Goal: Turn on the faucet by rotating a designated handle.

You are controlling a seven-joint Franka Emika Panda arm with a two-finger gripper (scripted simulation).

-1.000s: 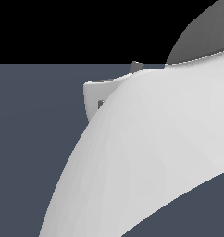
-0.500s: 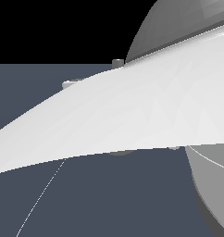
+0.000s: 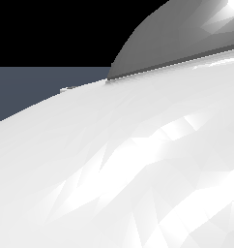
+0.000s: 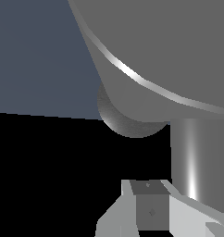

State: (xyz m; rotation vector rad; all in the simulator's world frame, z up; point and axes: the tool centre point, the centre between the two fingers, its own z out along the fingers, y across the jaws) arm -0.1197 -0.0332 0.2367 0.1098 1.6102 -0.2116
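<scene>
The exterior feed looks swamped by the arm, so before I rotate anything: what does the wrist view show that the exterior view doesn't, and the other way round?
Only the wrist view shows the pincer at the frame edge, whether it is open or shut I cannot tell, with the handle, a shiny straight rod, just beside it and the faucet's darker rounded base. Only the exterior view shows the white robot arm filling most of the picture. Only the wrist view shows the faucet as a large grey body; both show the blue-grey floor.

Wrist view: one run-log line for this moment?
faucet fills view | handle beside gripper | jaw state unclear | exterior view blocked by arm
</scene>
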